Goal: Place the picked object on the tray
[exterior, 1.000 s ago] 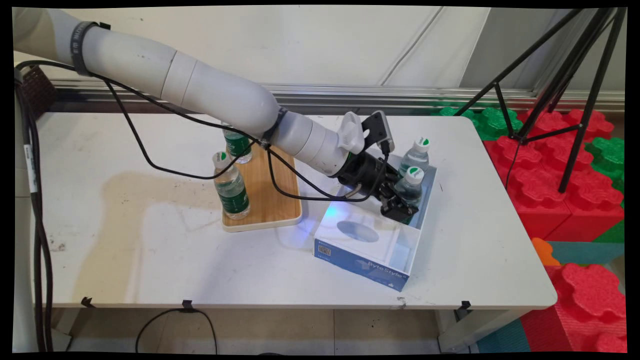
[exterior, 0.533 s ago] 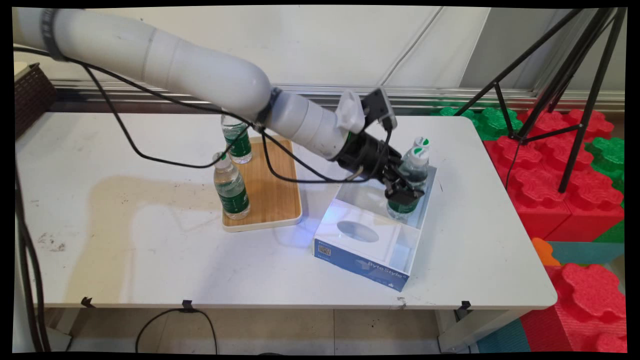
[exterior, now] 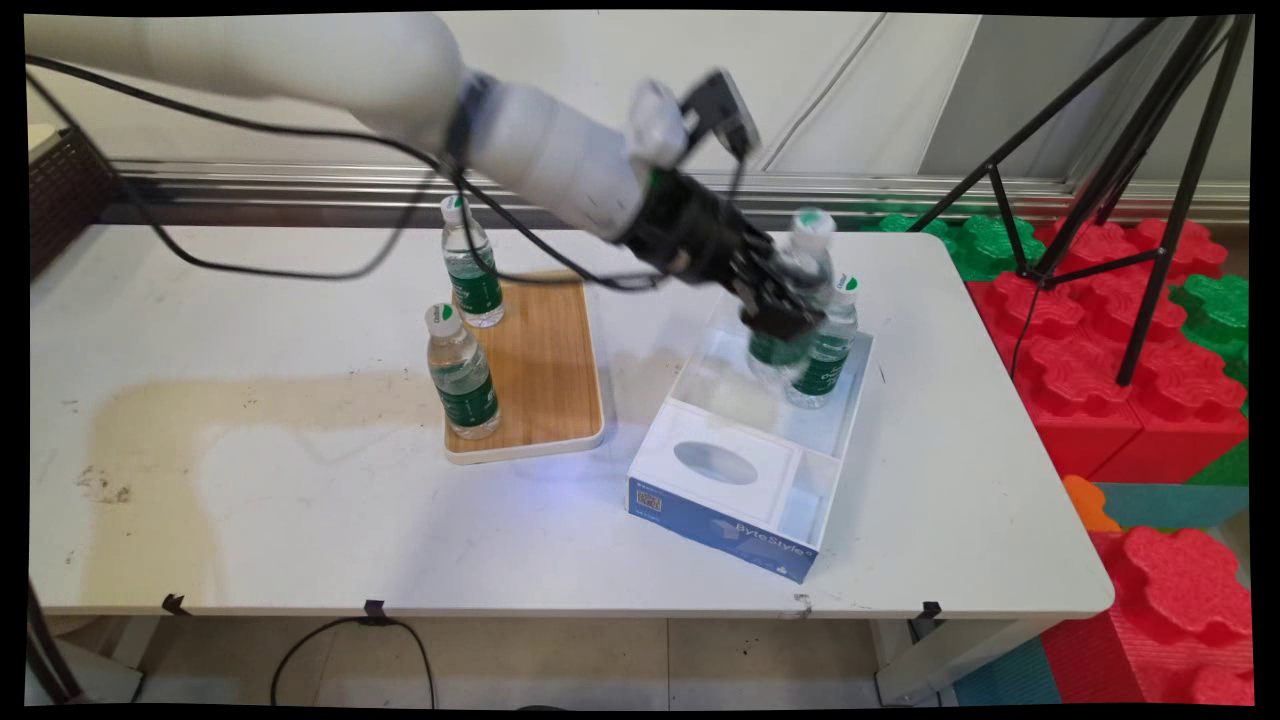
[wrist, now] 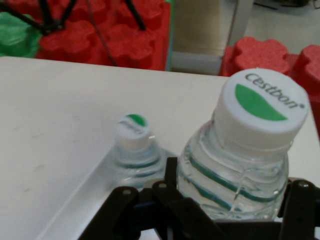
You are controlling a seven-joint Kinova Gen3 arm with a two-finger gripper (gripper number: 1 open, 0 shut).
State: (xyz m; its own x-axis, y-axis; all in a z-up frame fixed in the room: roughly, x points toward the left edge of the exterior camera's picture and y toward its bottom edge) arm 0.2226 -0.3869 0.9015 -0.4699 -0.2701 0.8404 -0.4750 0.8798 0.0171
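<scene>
Two water bottles [exterior: 461, 371] are standing at the left on a wooden tray [exterior: 545, 365], one at its near corner and one at its far edge. Right of the tray, a white box [exterior: 760, 440] is sitting on the desk [exterior: 300, 500]. Above the box's far compartment the pincer [exterior: 778, 312] is clamping a raised bottle [wrist: 245, 160], clear of the box floor. Just beside it, a fourth bottle [exterior: 830, 345] is standing inside that compartment.

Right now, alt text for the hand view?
The end effector grips a clear water bottle with a white, green-marked Cestbon cap. A second capped bottle stands behind it in the white box, red foam blocks beyond.
</scene>
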